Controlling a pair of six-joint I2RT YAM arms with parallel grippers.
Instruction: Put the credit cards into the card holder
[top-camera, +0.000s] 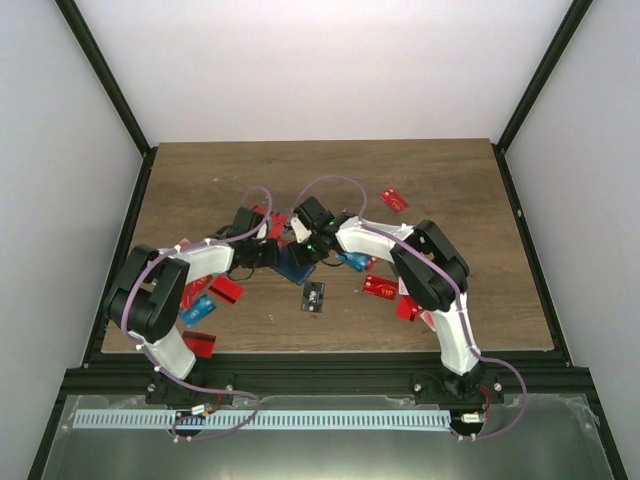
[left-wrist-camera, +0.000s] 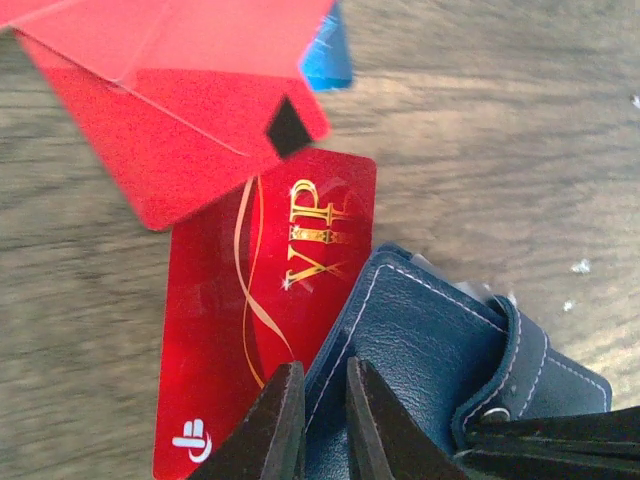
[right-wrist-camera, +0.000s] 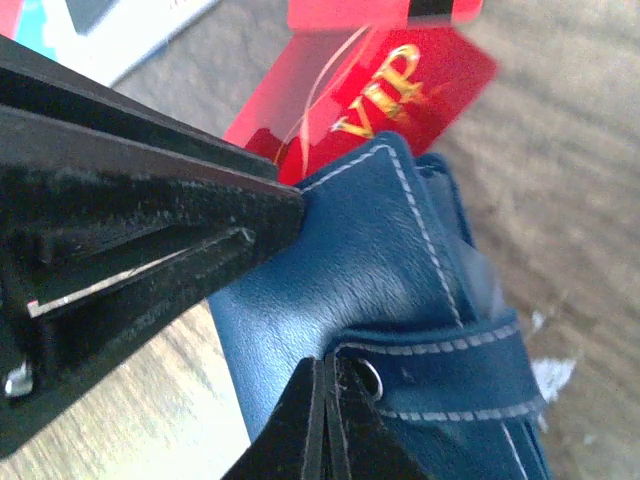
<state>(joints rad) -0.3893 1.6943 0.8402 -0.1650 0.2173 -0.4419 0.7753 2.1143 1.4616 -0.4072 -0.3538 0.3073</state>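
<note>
I have the card holder (left-wrist-camera: 420, 340) at the middle of the overhead frame, lower right in the left wrist view, overlapping a red card (left-wrist-camera: 265, 330). The left gripper (left-wrist-camera: 318, 378) is closed on its stitched edge and the right gripper (right-wrist-camera: 328, 368) is pinched shut on its snap strap, which I judge is meant to pull the case open so a card can go in. The red card reads "VIP" in gold beside a small white logo at its lower left; other red cards (left-wrist-camera: 180, 110) and a blue card (left-wrist-camera: 325, 55) blur across the upper left, nothing legible.
</note>
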